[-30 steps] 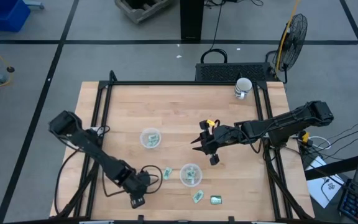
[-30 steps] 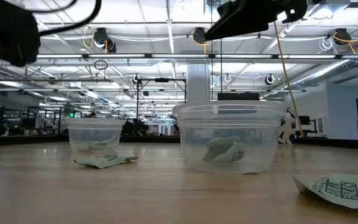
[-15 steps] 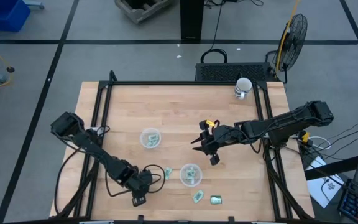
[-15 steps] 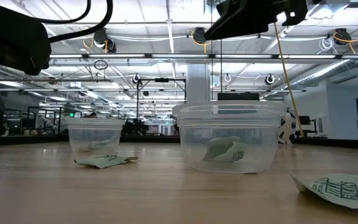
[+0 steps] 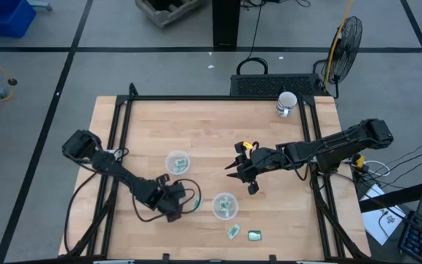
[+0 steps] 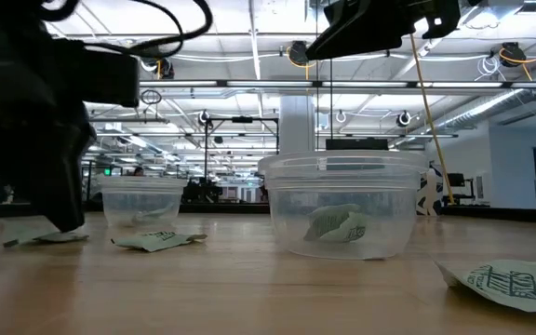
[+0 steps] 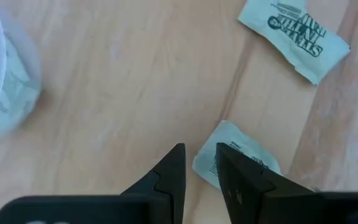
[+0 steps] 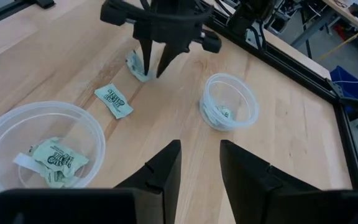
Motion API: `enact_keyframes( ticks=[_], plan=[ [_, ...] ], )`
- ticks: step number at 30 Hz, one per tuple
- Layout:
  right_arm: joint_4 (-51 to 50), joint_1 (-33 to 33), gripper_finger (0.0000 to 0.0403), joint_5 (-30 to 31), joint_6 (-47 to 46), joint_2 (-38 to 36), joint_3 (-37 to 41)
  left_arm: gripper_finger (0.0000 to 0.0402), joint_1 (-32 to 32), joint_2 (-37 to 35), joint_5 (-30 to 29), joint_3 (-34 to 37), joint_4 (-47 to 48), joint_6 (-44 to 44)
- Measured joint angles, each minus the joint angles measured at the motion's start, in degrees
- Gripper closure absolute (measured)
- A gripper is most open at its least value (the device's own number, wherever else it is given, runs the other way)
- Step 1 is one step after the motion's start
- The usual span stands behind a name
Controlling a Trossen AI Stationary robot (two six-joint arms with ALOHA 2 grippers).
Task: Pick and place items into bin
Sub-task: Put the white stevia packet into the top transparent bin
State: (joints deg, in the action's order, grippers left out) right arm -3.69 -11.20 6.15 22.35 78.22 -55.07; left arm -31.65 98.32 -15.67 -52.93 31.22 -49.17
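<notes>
Left gripper [image 7: 197,180] is low over the desk [image 5: 211,132], fingers a narrow gap apart, tips at a packet [image 7: 238,158] near the desk's front, left of a cup [image 5: 225,206]. Right gripper [image 5: 234,169] hovers mid-desk, fingers slightly apart, empty.

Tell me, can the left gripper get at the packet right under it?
Probably yes: the left gripper hangs open over the green packet's edge, on bare table, with nothing between them.
</notes>
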Motion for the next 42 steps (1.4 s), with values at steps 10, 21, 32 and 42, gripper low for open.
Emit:
enact_keyframes(
  ticks=[10,21,32,42],
  plan=[
    [0.0,0.0,0.0298,0.0,0.0,0.0,0.0,0.0309,0.8,-0.6,5.4,0.0,-0.6,1.4],
    [0.0,0.0,0.0298,0.0,-0.5,0.0,0.0,0.0309,0.4,-0.6,6.7,0.0,-1.0,1.5],
    [0.0,0.0,0.0298,0.0,-0.2,0.0,0.0,0.0309,0.0,-1.0,7.0,-2.1,-1.3,4.6],
    [0.0,0.0,0.0298,0.0,-0.5,0.0,0.0,0.0309,-0.4,-1.0,6.4,-2.0,-1.1,10.3]
  ],
)
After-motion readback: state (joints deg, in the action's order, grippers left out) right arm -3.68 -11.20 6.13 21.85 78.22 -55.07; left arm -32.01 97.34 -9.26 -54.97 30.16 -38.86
